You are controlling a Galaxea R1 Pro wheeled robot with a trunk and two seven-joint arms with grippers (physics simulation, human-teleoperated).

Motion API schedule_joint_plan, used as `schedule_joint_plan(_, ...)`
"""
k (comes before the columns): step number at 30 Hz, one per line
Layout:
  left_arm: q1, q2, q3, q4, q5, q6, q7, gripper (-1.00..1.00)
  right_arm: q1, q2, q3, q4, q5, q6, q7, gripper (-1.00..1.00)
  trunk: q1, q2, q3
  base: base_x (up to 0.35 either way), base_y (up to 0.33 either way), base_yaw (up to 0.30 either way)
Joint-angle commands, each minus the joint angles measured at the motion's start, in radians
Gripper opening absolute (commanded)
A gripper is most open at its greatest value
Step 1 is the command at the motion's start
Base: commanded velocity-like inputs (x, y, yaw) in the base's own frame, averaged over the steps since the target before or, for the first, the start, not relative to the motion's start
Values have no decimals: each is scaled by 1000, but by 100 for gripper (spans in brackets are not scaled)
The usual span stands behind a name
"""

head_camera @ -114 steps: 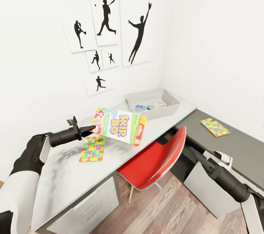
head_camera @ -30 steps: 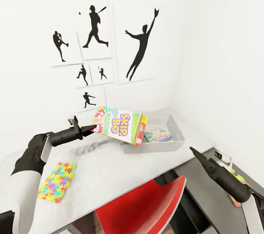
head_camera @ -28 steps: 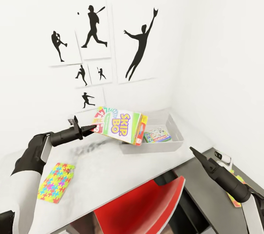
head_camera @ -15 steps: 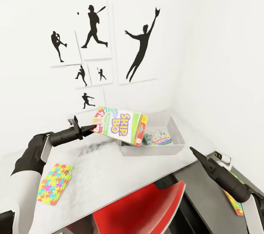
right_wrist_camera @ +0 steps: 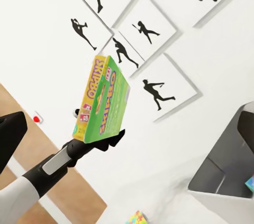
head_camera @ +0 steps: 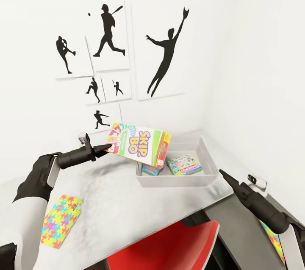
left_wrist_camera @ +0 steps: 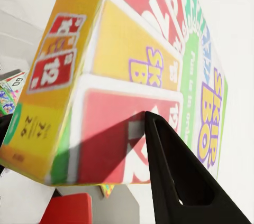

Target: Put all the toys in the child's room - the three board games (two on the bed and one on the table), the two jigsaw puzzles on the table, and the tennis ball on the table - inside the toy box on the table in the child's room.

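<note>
Here we hold the Skip-Bo board game (head_camera: pixel 137 143) in the left gripper (head_camera: pixel 106 148), jaws clamped on its near corner, so the box juts out level over the table (head_camera: pixel 127 206) with its far end above the toy box (head_camera: pixel 178 180) rim at about 2 o'clock from us. We judge it is carried high to clear the flared rim before release. Inside the bin lie two other board games, one showing in full (head_camera: pixel 184 165) and one half hidden beneath the held box (head_camera: pixel 151 171). One jigsaw puzzle (head_camera: pixel 59 220) lies on the table at 9 o'clock; a second puzzle (head_camera: pixel 274 238) sits at 4 o'clock on the darker desk. The right gripper (head_camera: pixel 223 175) hangs idle, fingers spread wide on nothing.
</note>
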Motion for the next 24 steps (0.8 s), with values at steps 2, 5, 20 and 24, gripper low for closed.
schedule_joint_plan(2,-1,0,0,0,1,5,-5,-100,-1,0,0,1,-3,9,2,100,1,-2,-2,112,28,1)
schedule_joint_plan(5,-1,0,0,0,1,5,-6,-100,-1,0,0,0,-2,9,1,100,1,-2,-2,51,12,0)
schedule_joint_plan(20,-1,0,0,-2,2,5,-6,-100,-1,0,0,1,1,9,-1,100,1,-2,-2,59,1,0)
schedule_joint_plan(24,-1,0,0,-3,2,5,-6,-100,-1,0,0,1,1,9,-1,100,1,-2,-2,48,0,0)
